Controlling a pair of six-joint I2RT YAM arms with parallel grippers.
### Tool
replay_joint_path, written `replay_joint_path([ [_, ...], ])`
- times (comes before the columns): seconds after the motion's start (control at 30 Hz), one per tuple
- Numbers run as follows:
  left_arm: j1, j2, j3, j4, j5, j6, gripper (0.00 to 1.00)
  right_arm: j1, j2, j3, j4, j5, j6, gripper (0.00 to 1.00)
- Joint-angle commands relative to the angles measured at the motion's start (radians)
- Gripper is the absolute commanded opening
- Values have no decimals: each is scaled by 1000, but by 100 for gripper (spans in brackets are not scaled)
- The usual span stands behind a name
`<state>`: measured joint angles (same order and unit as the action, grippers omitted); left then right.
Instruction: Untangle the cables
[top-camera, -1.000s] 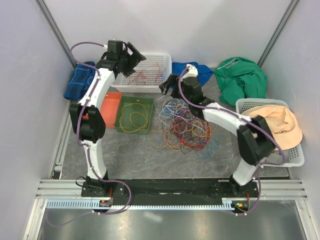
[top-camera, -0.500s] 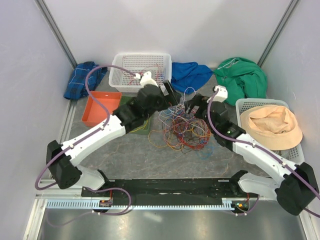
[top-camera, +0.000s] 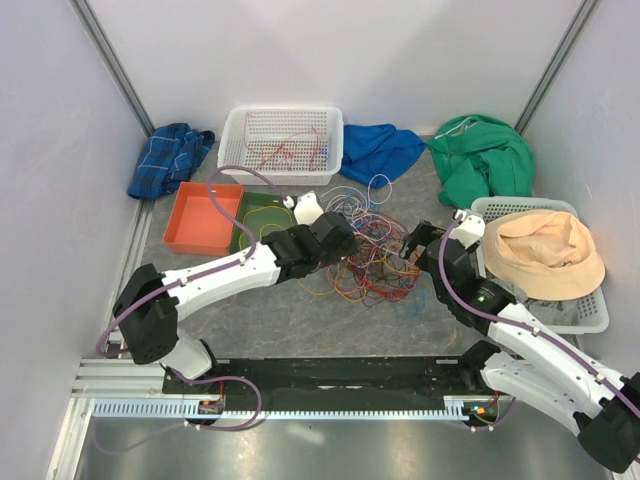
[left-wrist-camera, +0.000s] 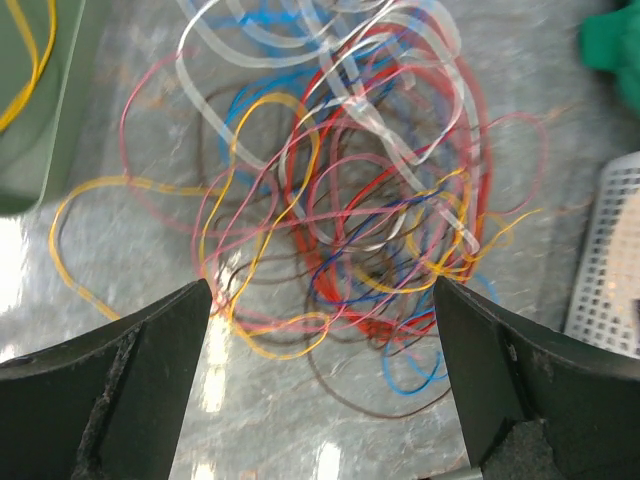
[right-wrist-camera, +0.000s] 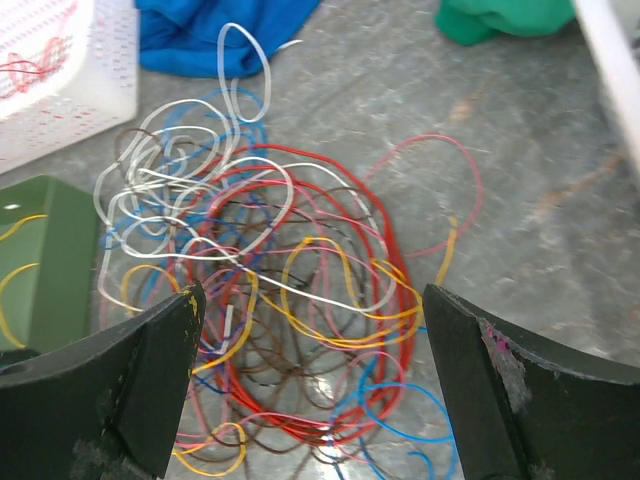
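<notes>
Cables are sitting in one tangled heap mid-table, right between your two arms. Your left gripper hangs over the heap's left side, fingers spread wide with nothing in them. Your right gripper is the same from the right, wide apart and empty. One yellow cable lies in the green tray, and some red wires are in the white basket.

Reaches with the left arm low and long toward the middle, elbow folded back near its base. Carries the left hand pointed downward, fingers spread wide with nothing between them. Extends the right arm inward from a far-right elbow. Keeps the right hand wide open too, empty, facing the left hand, near but apart.
</notes>
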<state>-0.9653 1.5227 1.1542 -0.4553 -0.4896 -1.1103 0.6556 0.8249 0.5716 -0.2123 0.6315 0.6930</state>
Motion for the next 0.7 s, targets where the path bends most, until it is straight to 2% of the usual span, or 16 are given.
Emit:
replay_joint_path([
  [0.0,2,10,44,-80,61,-125,100,4,-32,4,-88,65,13,98],
  [0.1,2,33,102,-75,169,93,100,4,-43,4,-130,60,66,98],
  [0.13,0,42,114,-74,189,192,100,4,-47,4,-134,39,39,98],
  [0.23,0,42,79,-65,181,196,100,4,-55,-6,-118,-3,14,98],
  [0.37,0,19,-68,178,325,247,100,4,-40,-35,-38,-88,-23,98],
  [0.67,-1,178,-79,277,411,237,96,4,-27,-56,-45,-130,-35,98],
])
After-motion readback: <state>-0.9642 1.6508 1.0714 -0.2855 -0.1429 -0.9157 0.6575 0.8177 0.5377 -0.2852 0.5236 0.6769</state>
